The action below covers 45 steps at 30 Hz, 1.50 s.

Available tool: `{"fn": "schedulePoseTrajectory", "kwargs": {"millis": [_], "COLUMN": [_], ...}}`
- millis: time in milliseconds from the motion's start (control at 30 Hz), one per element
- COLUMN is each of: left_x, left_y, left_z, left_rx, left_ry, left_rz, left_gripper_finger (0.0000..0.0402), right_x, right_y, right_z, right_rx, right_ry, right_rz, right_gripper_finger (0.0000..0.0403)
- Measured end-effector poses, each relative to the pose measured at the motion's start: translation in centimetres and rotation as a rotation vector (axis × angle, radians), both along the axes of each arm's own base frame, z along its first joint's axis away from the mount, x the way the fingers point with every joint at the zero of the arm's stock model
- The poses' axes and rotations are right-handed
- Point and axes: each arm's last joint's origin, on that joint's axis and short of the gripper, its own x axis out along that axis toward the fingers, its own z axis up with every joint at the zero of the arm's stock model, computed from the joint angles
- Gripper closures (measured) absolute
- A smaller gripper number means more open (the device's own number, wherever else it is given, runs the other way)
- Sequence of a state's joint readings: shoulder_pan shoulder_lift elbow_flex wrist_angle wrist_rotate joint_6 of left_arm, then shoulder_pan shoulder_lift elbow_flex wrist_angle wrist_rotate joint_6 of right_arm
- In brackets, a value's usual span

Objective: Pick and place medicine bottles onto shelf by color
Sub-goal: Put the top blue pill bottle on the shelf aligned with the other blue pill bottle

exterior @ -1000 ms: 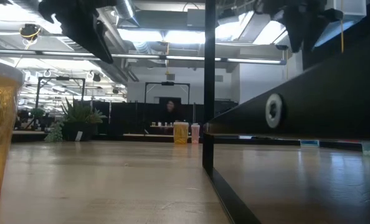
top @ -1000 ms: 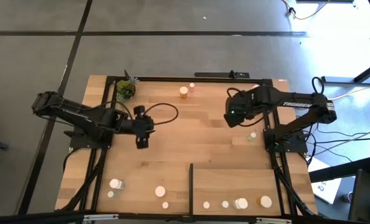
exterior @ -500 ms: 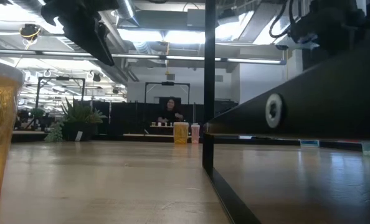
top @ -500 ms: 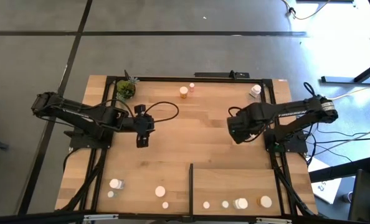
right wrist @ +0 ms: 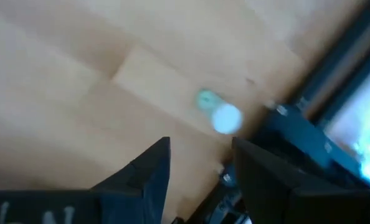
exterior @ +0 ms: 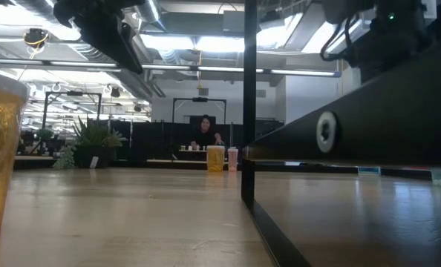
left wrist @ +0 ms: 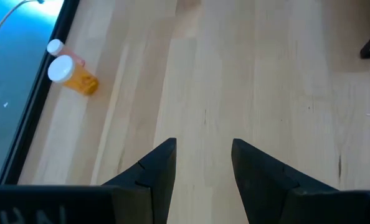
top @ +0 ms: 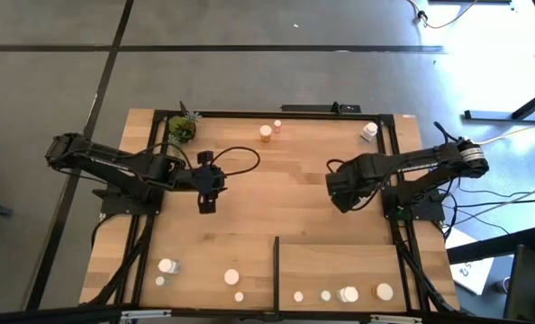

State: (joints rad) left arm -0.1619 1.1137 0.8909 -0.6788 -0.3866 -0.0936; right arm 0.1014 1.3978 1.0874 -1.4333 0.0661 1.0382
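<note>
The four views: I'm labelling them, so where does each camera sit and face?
High: overhead, straight down; both arms, left gripper, right gripper.
Low: tabletop level, facing the room; arms overhead.
Left wrist: past its open fingers at an orange bottle.
Right wrist: past its open fingers at a greenish bottle.
Shared: the orange bottle, high and left wrist.
</note>
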Motion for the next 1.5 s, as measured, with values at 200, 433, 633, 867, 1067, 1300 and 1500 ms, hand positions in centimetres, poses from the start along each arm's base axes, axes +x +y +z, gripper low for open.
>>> {"fn": "schedulePoseTrajectory", "kwargs": {"millis": [200, 433, 633, 867, 1067, 1300, 1500], "left_x": [0.0, 0.0, 0.0, 0.0, 0.0, 0.0, 0.0], "left_y": [0.0, 0.0, 0.0, 0.0, 0.0, 0.0, 0.0], "left_z": [0.0, 0.0, 0.0, 0.0, 0.0, 0.0, 0.0], "left_rx": [0.024, 0.051, 0.051, 0.051, 0.053, 0.068, 0.068], "left_ry": [0.01, 0.023, 0.023, 0.024, 0.026, 0.033, 0.033], "left_rz": [-0.027, -0.058, -0.058, -0.058, -0.06, -0.078, -0.078], "left_gripper_finger": [0.0253, 0.0253, 0.0253, 0.0253, 0.0253, 0.0253, 0.0253], "right_x": [0.7, 0.8, 0.9, 0.9, 0.9, 0.9, 0.9], "right_y": [0.4, -0.2, -0.6, -0.6, -0.6, -0.7, -0.7], "right_z": [-0.5, -0.5, -0.5, -0.5, -0.5, -0.5, -0.5], "right_rx": [0.129, 0.113, 0.113, 0.115, 0.114, 0.107, 0.106], "right_ry": [-0.067, -0.073, -0.082, -0.081, -0.082, -0.082, -0.083], "right_rz": [0.108, 0.0, -0.013, -0.011, -0.011, -0.012, -0.012], "right_gripper_finger": [0.0231, 0.0231, 0.023, 0.023, 0.0231, 0.0251, 0.0293]}}
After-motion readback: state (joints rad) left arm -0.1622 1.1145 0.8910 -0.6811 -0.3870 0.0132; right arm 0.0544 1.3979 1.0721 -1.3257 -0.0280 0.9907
